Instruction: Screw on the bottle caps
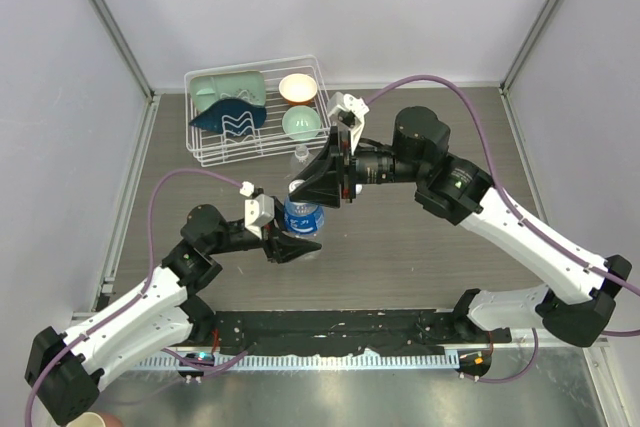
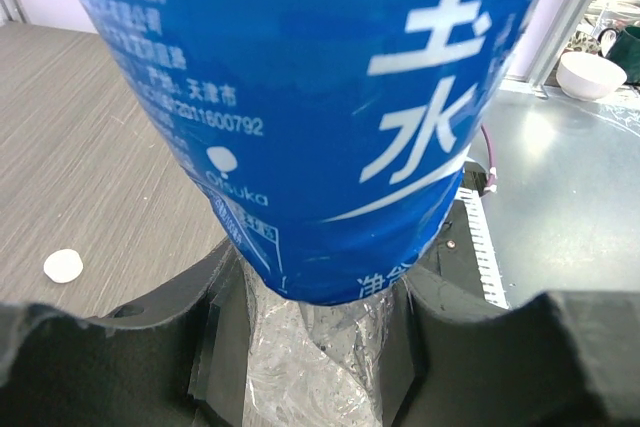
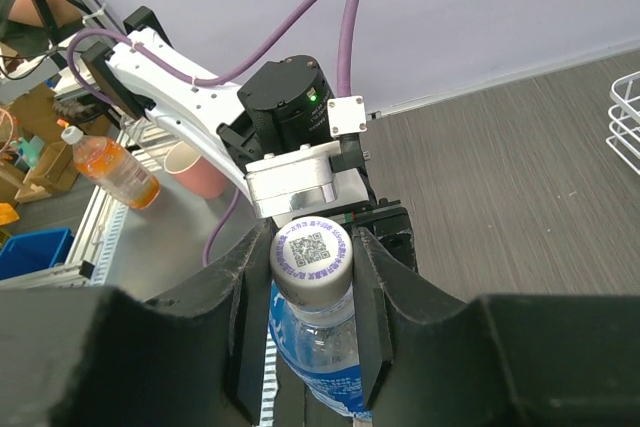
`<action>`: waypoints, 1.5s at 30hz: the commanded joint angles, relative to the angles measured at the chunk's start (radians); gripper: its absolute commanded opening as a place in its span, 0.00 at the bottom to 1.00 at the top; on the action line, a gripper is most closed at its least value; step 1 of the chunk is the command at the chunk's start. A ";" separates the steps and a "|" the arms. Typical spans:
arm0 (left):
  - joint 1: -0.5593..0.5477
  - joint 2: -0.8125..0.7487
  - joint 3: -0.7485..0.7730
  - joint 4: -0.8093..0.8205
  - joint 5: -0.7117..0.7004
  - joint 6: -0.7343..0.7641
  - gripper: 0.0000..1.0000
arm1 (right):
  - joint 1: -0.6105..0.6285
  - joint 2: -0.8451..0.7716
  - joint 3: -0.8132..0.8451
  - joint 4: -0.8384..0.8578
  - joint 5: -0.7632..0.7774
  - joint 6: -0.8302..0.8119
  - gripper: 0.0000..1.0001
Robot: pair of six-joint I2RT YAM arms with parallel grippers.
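Observation:
The bottle with the blue label (image 1: 303, 217) is held upright above the table, and my left gripper (image 1: 295, 247) is shut on its clear lower body (image 2: 315, 337). A white bottle cap (image 3: 312, 252) printed with a code sits on its neck. My right gripper (image 3: 310, 269) comes from the right with both fingers pressed against that cap's sides. The plain clear bottle (image 1: 300, 159) stands just behind, beside the basket. A second white cap (image 2: 63, 265) lies loose on the table to the right of the held bottle.
A white wire basket (image 1: 200, 152) at the back left holds a cream bowl (image 1: 297, 88), a pale green bowl (image 1: 300, 123), a green dish (image 1: 228, 92) and a dark blue cloth (image 1: 232, 119). Grey walls close in the table on three sides.

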 commanded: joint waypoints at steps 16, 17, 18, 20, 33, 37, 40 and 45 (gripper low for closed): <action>0.011 0.002 -0.009 0.008 -0.083 -0.075 0.00 | 0.011 -0.079 -0.012 0.028 0.017 -0.135 0.09; 0.011 0.002 -0.011 0.007 -0.083 -0.081 0.00 | 0.014 -0.076 -0.011 0.025 0.026 -0.143 0.08; 0.011 0.003 -0.009 0.007 -0.083 -0.084 0.00 | 0.016 -0.076 -0.008 0.021 0.030 -0.154 0.08; 0.011 0.003 -0.009 0.005 -0.081 -0.089 0.00 | 0.027 -0.072 0.000 0.002 0.045 -0.180 0.09; 0.011 0.000 -0.005 -0.012 -0.058 -0.083 0.00 | 0.116 -0.026 0.051 -0.098 0.165 -0.313 0.09; 0.011 -0.006 -0.006 -0.012 -0.049 -0.074 0.00 | 0.116 -0.026 0.046 -0.114 0.180 -0.319 0.09; 0.011 -0.013 -0.005 -0.012 -0.040 -0.060 0.00 | 0.116 -0.023 0.046 -0.125 0.195 -0.315 0.09; 0.011 -0.030 0.003 0.002 -0.048 -0.055 0.00 | 0.116 -0.017 0.031 -0.136 0.209 -0.290 0.08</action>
